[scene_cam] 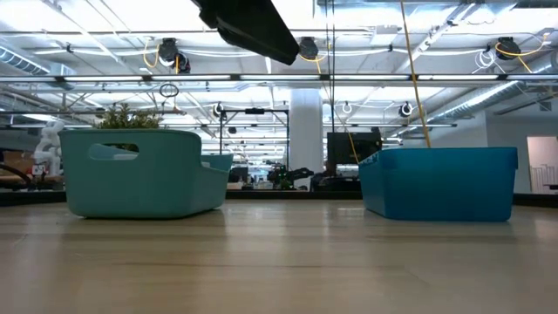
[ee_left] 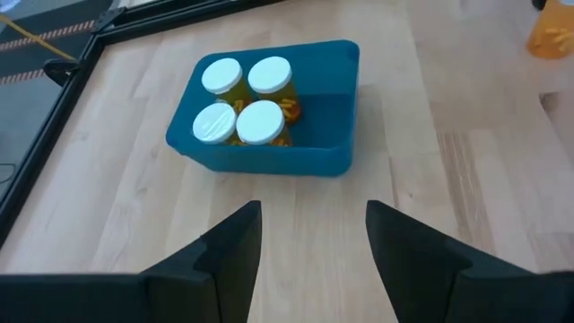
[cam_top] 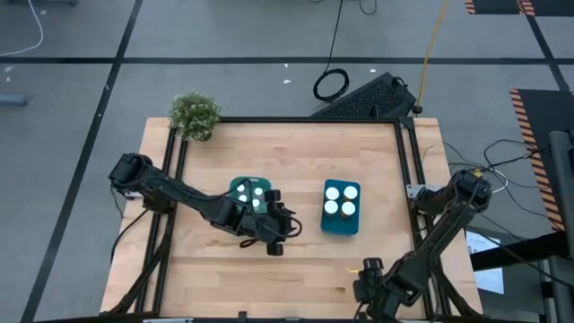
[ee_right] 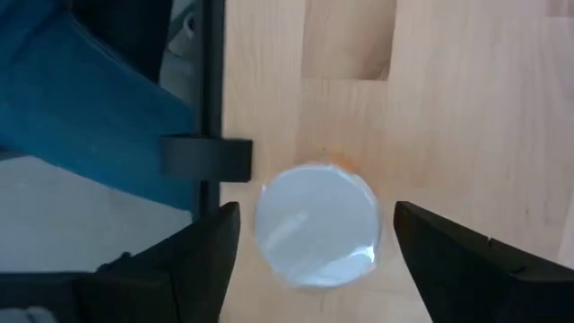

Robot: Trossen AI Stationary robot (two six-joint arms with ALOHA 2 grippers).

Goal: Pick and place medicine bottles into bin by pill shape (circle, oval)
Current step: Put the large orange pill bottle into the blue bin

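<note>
A blue bin [cam_top: 342,226] right of the table's middle holds several white-capped medicine bottles [ee_left: 242,99], standing upright. A teal bin [cam_top: 239,186] left of it also holds white-capped bottles [cam_top: 257,192] and is partly covered by my left arm. My left gripper [ee_left: 314,215] hovers open between the two bins, facing the blue bin [ee_left: 269,157], with nothing between its fingers. At the near right edge my right gripper [ee_right: 316,211] points down, open. Its fingers stand on either side of one upright bottle's white cap [ee_right: 316,235] without touching it.
A small potted plant [cam_top: 195,115] stands at the far left corner. The black table frame [ee_right: 212,108] runs close beside the bottle under my right gripper. An orange object [ee_left: 549,31] shows beyond the blue bin. Bare wood lies along the near and far sides.
</note>
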